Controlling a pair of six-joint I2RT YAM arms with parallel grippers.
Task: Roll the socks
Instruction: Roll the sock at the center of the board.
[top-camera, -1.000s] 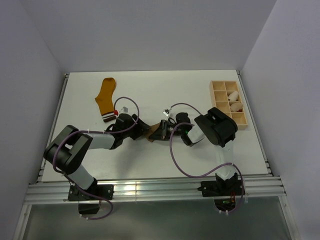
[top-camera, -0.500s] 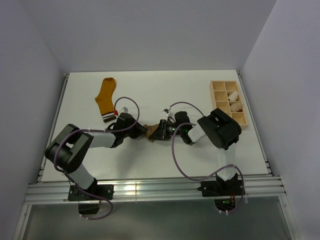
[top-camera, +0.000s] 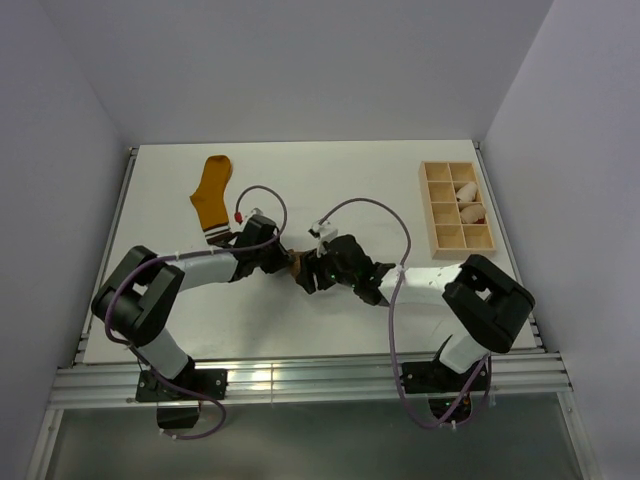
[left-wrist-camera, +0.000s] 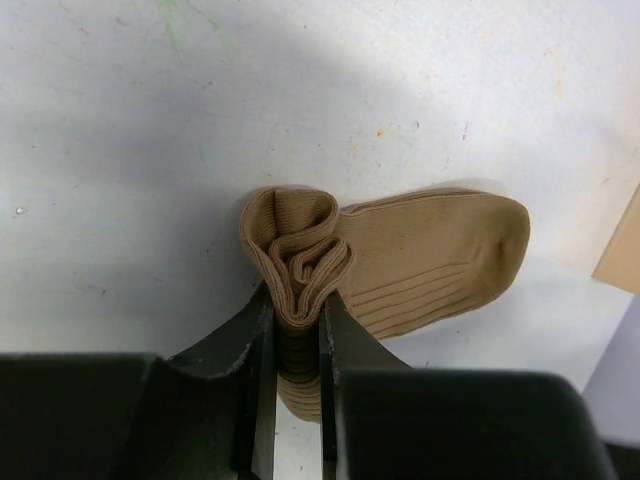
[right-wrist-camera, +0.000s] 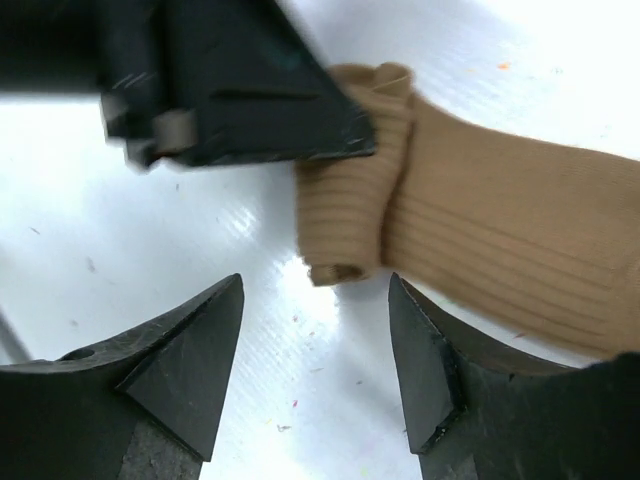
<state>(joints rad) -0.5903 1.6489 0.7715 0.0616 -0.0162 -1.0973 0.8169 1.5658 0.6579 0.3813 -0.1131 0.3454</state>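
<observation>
The tan-brown sock (left-wrist-camera: 430, 250) lies on the white table with its cuff end wound into a small roll (left-wrist-camera: 295, 255). My left gripper (left-wrist-camera: 297, 310) is shut on that roll, one finger on each side. In the top view this sock (top-camera: 297, 267) shows as a small patch between my left gripper (top-camera: 283, 258) and my right gripper (top-camera: 312, 272). In the right wrist view my right gripper (right-wrist-camera: 315, 285) stands open just short of the roll (right-wrist-camera: 345, 215), with only bare table between its fingertips. The mustard-orange sock (top-camera: 212, 195) lies flat at the far left.
A wooden divided tray (top-camera: 457, 210) sits at the far right and holds small cream-white rolled bundles (top-camera: 466, 192). White walls close in the table on the left, back and right. Both arms' purple cables arch over the middle.
My left gripper has shut on the rolled end of the tan-brown sock. My right gripper has opened and let go of it, and the right arm's elbow has swung out to the right.
</observation>
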